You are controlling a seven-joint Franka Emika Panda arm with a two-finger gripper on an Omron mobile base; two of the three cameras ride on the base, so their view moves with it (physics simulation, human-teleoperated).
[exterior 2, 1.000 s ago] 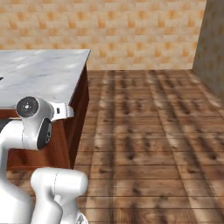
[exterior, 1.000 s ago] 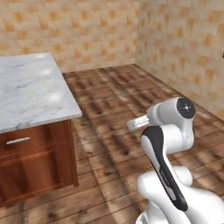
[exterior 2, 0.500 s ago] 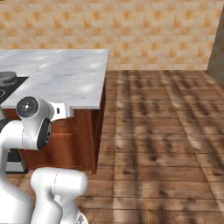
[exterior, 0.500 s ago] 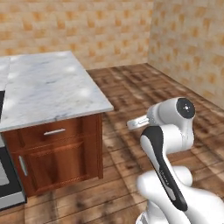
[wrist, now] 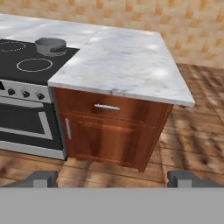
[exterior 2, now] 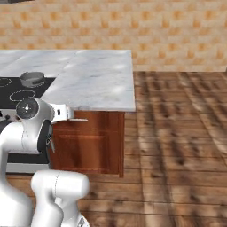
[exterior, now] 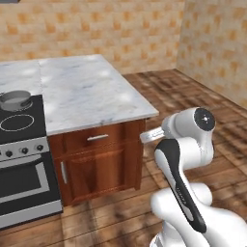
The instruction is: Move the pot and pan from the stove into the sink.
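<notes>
Clearly the job has barely begun: the small round shiny silver metal pot (wrist: 50, 45) sits on the far part of the black glass cooktop with white ring burners (wrist: 33, 65), ahead of the end effector (wrist: 113, 179) and well off to its left, well apart from it. From the left base view the pot (exterior: 16, 100) stands at the back of the stove (exterior: 19, 126); from the right base view it (exterior 2: 32, 78) is likewise on the stove (exterior 2: 17, 91). Neither the dark skillet nor the sink can be made out from here, so I judge both transfers are yet to be done, and the base must first close in on the stove.

The end effector hangs in free air with its two dark fingertips (wrist: 41, 178) spread wide, holding nothing.

Outward from the pot, the white marble worktop (wrist: 122, 61) runs beside the stove, resting on a reddish wooden cabinet (wrist: 114, 131) with a drawer and a door. That cabinet corner lies directly ahead of the end effector, between it and the pot. Brown plank floor (wrist: 192, 131) stretches to the right, and an orange tiled wall (exterior 2: 133, 26) backs the room.
</notes>
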